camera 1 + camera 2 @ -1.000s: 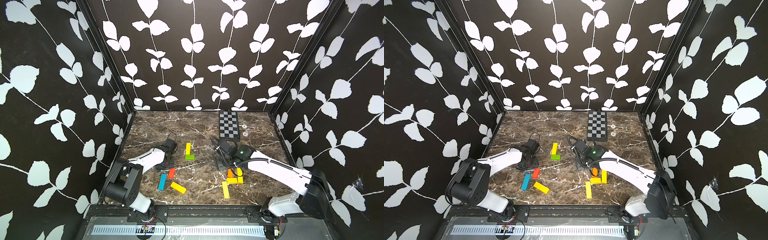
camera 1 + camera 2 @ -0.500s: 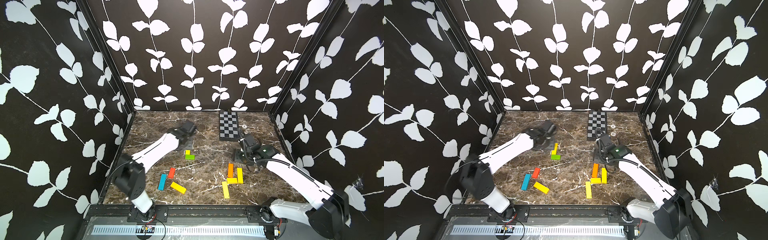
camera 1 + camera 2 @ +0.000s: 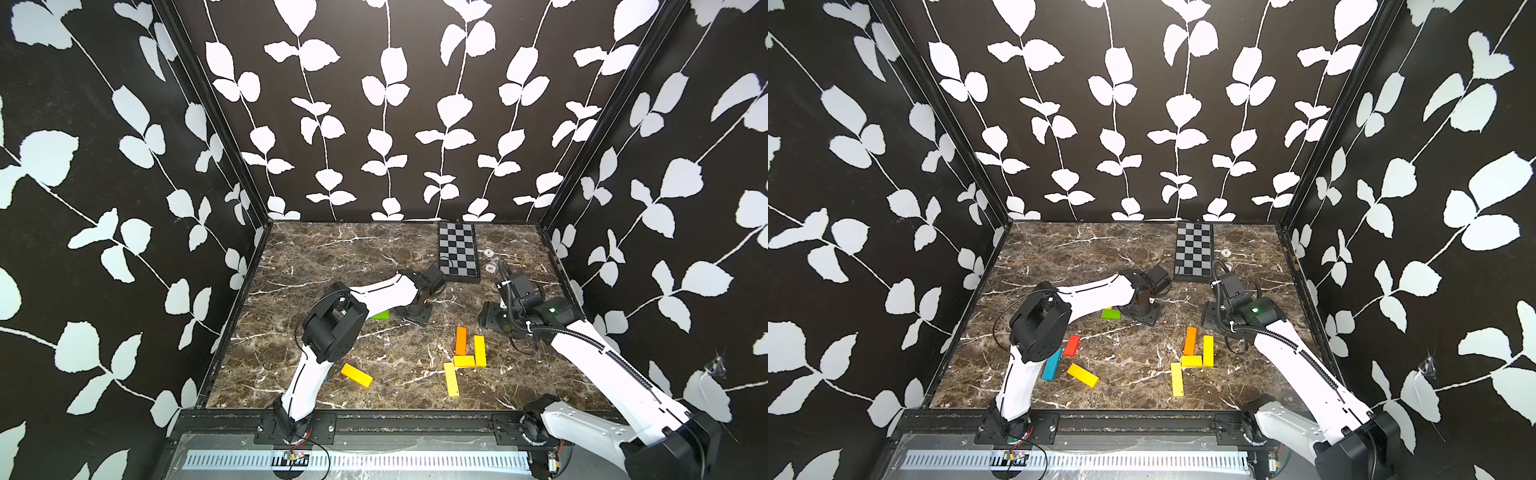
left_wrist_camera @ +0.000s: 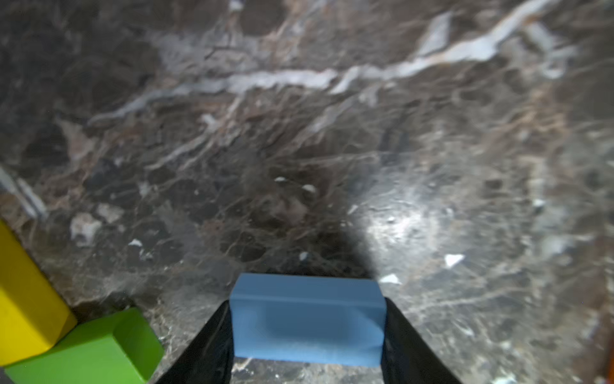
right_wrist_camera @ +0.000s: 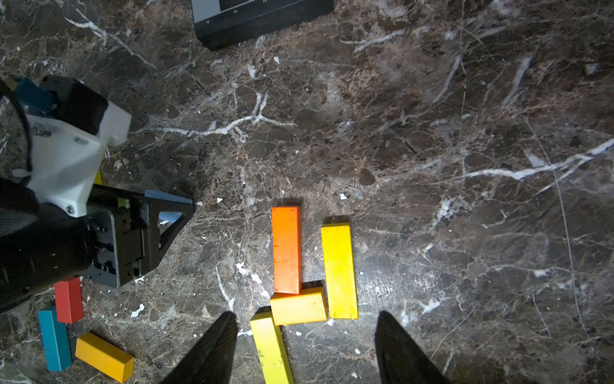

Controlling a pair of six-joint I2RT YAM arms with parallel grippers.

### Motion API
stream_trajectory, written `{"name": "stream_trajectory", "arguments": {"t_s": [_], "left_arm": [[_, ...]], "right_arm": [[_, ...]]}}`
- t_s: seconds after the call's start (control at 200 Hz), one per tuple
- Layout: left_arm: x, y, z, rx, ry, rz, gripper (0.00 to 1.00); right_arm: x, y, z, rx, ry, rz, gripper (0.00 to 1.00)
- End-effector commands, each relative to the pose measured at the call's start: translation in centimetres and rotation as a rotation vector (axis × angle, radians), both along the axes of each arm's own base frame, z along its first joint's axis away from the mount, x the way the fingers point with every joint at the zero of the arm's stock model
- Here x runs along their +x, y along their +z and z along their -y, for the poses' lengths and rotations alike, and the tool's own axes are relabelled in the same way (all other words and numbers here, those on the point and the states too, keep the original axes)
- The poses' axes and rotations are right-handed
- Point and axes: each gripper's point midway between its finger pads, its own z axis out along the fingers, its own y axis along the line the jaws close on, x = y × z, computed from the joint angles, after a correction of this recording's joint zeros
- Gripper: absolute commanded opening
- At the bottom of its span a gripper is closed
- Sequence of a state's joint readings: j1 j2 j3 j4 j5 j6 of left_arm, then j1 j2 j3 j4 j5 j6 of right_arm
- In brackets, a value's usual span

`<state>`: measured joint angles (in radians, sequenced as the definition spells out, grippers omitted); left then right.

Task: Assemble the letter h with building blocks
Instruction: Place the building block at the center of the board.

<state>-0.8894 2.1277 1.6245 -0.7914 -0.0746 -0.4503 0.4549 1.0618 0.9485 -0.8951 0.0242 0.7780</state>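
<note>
Here, left pincer snug around a light blue block, right pincer wide apart.

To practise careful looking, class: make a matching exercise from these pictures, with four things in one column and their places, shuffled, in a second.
Things
1. light blue block
2. orange block
3. red block
4. checkered board

Places
A. at the back of the table
B. beside the dark blue block
C. held in the left gripper
D. one end against the short yellow block

Pairs: 1-C, 2-D, 3-B, 4-A
</note>
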Motion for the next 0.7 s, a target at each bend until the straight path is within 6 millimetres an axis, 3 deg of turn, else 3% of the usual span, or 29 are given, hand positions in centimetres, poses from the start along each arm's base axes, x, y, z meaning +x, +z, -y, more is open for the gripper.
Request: {"name": "stream_trajectory", "arguments": {"t_s": [0.0,0.145,0.31,0.405,0.54,0.61,0.695], "left_arm": [[0.2,2.8,1.7,-0.087,-0.015,0.029,0.77],[0.6,6.2,1.5,-0.122,-0.025,0.1,0.86],[1.4,12.7,-1.6,-0.109,-0.018,0.286,0.96],[1.5,16.9,-4.4,-0.093,-0.013,0.426,0.97],[1.3,21.9,-10.3,-0.062,0.073,0.613,0.99],[0.9,23.1,-13.1,-0.098,0.127,0.664,0.99],[0.2,23.1,-16.5,-0.157,0.217,0.68,0.99]], "right_arm": [[-0.4,0.0,0.4,-0.002,-0.014,-0.013,0.66],[0.0,0.5,0.6,-0.028,-0.025,-0.016,0.72],[1.0,0.9,-0.8,-0.052,-0.035,-0.008,0.79],[2.0,0.7,-2.6,-0.102,-0.047,-0.015,0.8],[4.1,1.0,-5.6,-0.151,-0.054,0.013,0.82],[5.2,0.9,-7.4,-0.174,-0.033,0.017,0.82],[6.5,0.7,-9.8,-0.175,-0.014,0.015,0.84]]}}
